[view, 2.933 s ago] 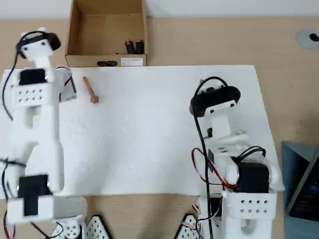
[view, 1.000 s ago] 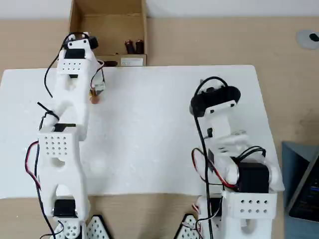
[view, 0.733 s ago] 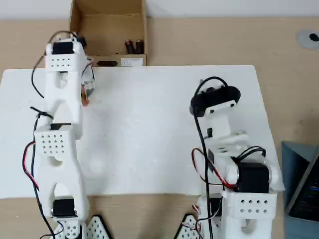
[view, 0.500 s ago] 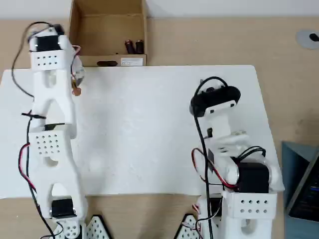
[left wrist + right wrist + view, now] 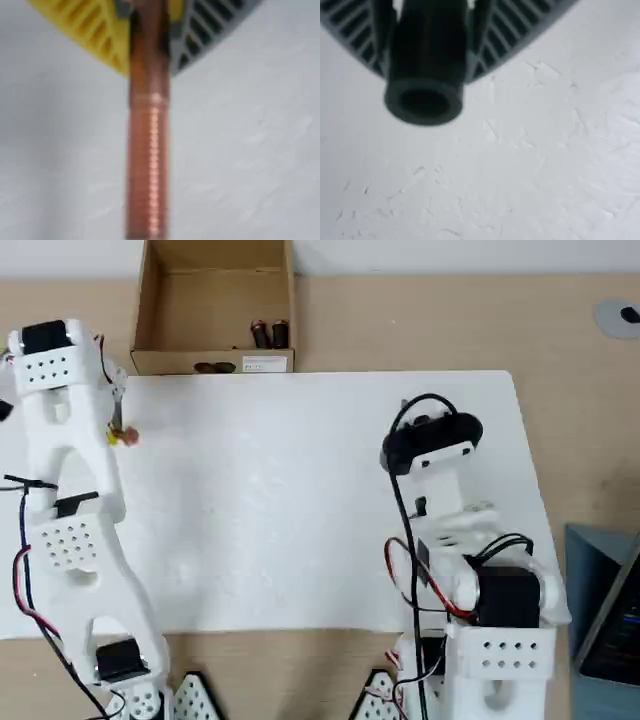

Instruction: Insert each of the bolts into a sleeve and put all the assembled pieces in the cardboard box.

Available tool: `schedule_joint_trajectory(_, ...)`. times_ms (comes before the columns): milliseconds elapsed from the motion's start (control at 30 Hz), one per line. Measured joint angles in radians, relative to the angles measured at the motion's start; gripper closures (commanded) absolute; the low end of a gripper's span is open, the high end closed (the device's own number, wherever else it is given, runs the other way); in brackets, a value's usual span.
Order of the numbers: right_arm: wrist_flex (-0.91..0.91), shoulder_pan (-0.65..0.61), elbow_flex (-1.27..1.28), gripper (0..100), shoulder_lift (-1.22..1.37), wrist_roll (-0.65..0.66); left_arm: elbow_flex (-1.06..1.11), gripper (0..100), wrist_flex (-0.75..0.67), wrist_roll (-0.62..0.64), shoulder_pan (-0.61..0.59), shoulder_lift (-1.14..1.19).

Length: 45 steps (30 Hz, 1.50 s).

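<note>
Copper bolt [image 5: 148, 165] within left gripper [image 5: 148, 67] (seemingly clamped)

The bolt [image 5: 148, 150] has its far end cut off by the picture's edge and its other end hidden between the jaws. The sleeve [image 5: 425, 75] has its rear hidden likewise. The pieces [image 5: 270, 334] in the cardboard box [image 5: 200, 310] are too small to tell.

The label [image 5: 265, 363] on the cardboard box [image 5: 142, 310] is too small to read
</note>
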Motion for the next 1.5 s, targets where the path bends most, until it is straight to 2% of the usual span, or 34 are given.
schedule_joint_trajectory(267, 0.0, 0.0, 0.0, 98.8, 0.0, 0.0, 0.175, 99, 0.0, 0.207, 0.0, -0.063)
schedule_joint_trajectory(500, 0.0, 0.0, 0.0, 98.8, 0.0, 0.0, 0.196, 99, 0.0, 0.247, 0.0, -0.063)
schedule_joint_trajectory(567, 0.0, 0.0, 0.0, 98.8, 0.0, 0.0, 0.196, 94, 0.0, 0.247, 0.0, -0.063)
schedule_joint_trajectory(767, 0.0, 0.0, 0.0, 98.8, 0.0, 0.0, 0.196, 70, 0.0, 0.247, 0.0, -0.071)
schedule_joint_trajectory(833, 0.0, 0.0, 0.0, 98.8, 0.0, 0.0, 0.196, 67, 0.0, 0.247, 0.0, -0.074)
schedule_joint_trajectory(967, 0.0, 0.0, 0.0, 98.8, 0.0, 0.0, 0.196, 67, 0.0, 0.247, 0.011, -0.074)
schedule_joint_trajectory(1400, 0.0, 0.0, 0.0, 98.8, 0.0, 0.0, 0.196, 67, 0.0, 0.031, 0.011, -0.381)
schedule_joint_trajectory(1500, 0.0, 0.0, 0.0, 98.8, 0.0, 0.0, 0.213, 67, 0.0, -0.094, 0.011, -0.456)
